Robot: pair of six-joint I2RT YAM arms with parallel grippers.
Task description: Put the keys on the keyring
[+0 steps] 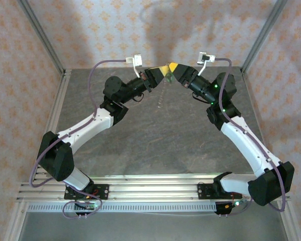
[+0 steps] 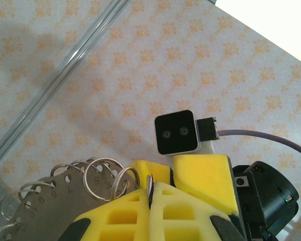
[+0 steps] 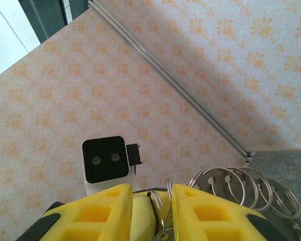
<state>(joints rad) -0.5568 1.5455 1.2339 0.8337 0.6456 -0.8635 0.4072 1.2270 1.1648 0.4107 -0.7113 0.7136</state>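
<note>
While both arms are reaching toward the far middle of the grey table (image 1: 155,145), the left gripper (image 2: 150,195) and the right gripper (image 3: 150,191) are meeting tip to tip high above it. The left gripper's yellow fingers (image 2: 115,216) are pressing together, pinching a thin wire loop of the keyring (image 2: 50,206) in their seam. The keyring is showing as a flat grey metal strip with a row of numbered holes, with small wire rings threading through them. It is hanging in the air just to one side of the pinch. The right gripper's fingers (image 3: 210,213) are standing a little apart, straddling the same wire loop and the tip of the left gripper; whether they are touching the wire I cannot tell. Crowding the spot, the right wrist camera (image 2: 176,133) with its grey cable (image 2: 263,134) is sitting just behind the pinch in the left wrist view, and the left wrist camera (image 3: 105,159) is facing back in the right wrist view. A patterned wall (image 3: 215,50) and an aluminium frame post (image 2: 60,83) are standing behind.
</note>
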